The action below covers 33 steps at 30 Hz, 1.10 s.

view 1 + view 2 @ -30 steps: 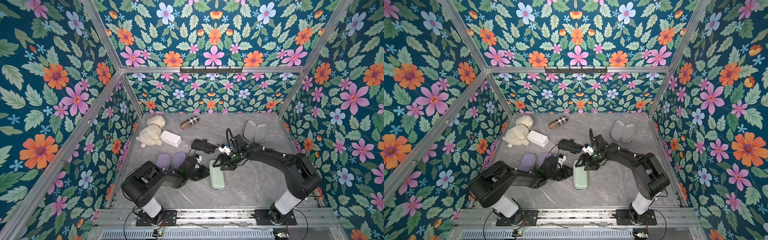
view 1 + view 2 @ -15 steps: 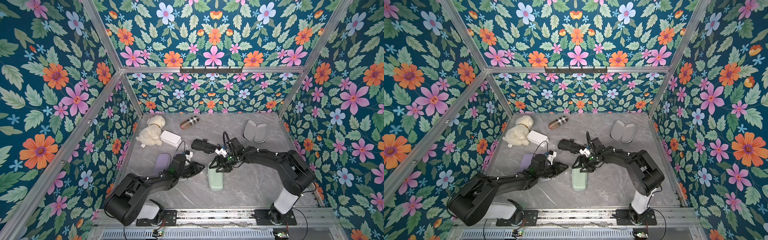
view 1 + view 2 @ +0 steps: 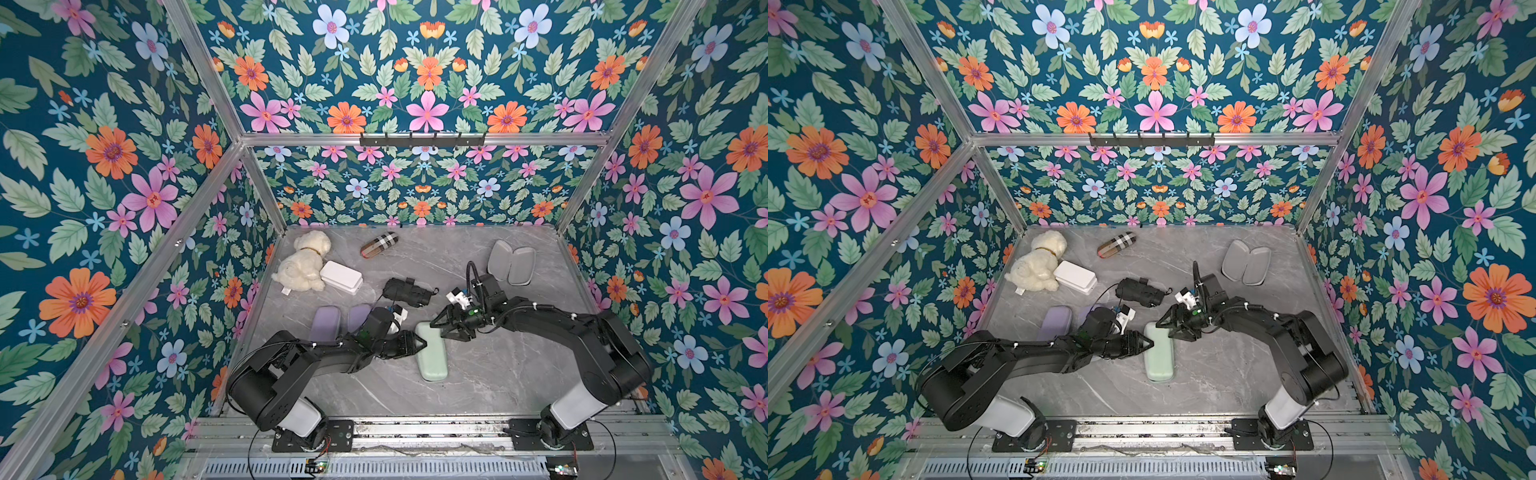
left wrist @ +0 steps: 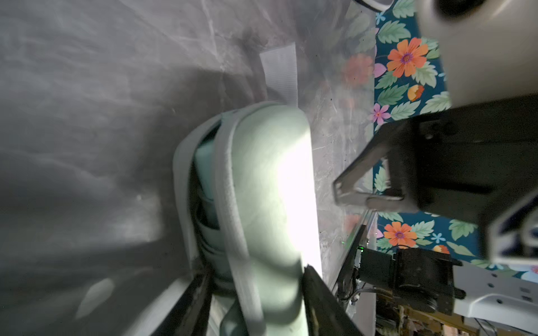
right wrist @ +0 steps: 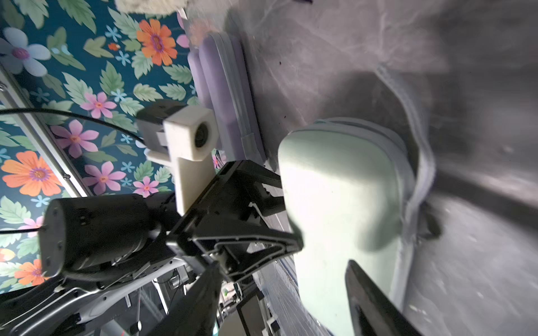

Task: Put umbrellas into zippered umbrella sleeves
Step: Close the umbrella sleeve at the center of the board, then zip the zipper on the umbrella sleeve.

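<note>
A mint green sleeve (image 3: 433, 357) (image 3: 1160, 357) lies mid-table, its zip partly undone. Through the gap the mint umbrella (image 4: 207, 168) shows inside. My left gripper (image 3: 417, 344) (image 4: 256, 305) is open and straddles the sleeve's left edge, one finger under it and one on top. At the sleeve's far end my right gripper (image 3: 441, 328) (image 5: 279, 302) stands open, one finger (image 5: 369, 299) over the mint sleeve (image 5: 343, 197). A black umbrella (image 3: 407, 292) lies behind them. Two lavender sleeves (image 3: 325, 324) lie at the left. An open sleeve with grey lining (image 3: 510, 262) sits back right.
A white plush dog (image 3: 302, 262), a white box (image 3: 341, 277) and a tan plaid capsule (image 3: 379, 245) lie at the back left. Floral walls close in three sides. The lavender sleeves (image 5: 221, 96) lie close beside my left arm.
My left arm has stayed at the mint sleeve's left edge, and its jaws have opened. The right jaws have narrowed a little at the sleeve's far end.
</note>
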Tool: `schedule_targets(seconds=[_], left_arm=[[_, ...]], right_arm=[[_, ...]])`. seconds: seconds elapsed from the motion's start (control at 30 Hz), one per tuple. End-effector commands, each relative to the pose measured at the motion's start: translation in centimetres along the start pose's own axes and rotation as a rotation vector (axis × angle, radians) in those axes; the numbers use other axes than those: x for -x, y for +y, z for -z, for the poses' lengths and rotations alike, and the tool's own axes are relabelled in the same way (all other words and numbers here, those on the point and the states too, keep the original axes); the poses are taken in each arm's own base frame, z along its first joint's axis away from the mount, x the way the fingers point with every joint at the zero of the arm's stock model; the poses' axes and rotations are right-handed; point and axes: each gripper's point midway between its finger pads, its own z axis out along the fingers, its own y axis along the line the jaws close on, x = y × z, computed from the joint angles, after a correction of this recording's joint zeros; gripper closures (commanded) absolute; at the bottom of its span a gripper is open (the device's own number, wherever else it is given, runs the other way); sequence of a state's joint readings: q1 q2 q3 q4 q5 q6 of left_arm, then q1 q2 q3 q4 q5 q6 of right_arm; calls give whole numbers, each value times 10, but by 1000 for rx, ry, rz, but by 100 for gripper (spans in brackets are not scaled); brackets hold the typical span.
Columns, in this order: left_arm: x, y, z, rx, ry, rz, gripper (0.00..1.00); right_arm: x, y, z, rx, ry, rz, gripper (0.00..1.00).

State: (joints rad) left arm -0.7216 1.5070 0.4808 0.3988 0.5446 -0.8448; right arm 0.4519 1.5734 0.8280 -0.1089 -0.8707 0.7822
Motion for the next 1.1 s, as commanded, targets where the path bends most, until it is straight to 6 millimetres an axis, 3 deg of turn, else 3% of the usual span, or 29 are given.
schedule_targets(seconds=[0.0, 0.13, 0.3, 0.43, 0.53, 0.6, 0.77, 0.87, 0.97, 1.07], left_arm=[[-5, 16, 0, 82, 29, -29, 50], [-8, 19, 1, 117, 61, -30, 47], [-23, 36, 12, 214, 114, -20, 39], [-25, 32, 6, 163, 111, 18, 37], [-15, 22, -1, 101, 75, 20, 37], [-4, 20, -5, 96, 62, 0, 38], [23, 35, -1, 173, 65, -49, 40], [24, 45, -1, 230, 101, -72, 40], [20, 51, -3, 253, 148, -84, 40], [19, 50, -4, 254, 170, -100, 39]], right_arm=[[-21, -40, 10, -189, 18, -20, 36], [-44, -63, 8, -267, 49, -57, 40], [-50, -54, -8, -235, 45, -32, 41], [-51, -53, -24, -208, 76, -31, 44], [-45, -49, -35, -176, 70, -27, 50], [-33, -36, -43, -116, 57, -26, 55], [-17, -3, -60, 30, 53, -34, 60], [-23, -14, -53, -2, 67, -32, 53], [-24, -40, -24, -142, 22, 11, 46], [-22, -65, 6, -376, -52, 192, 40]])
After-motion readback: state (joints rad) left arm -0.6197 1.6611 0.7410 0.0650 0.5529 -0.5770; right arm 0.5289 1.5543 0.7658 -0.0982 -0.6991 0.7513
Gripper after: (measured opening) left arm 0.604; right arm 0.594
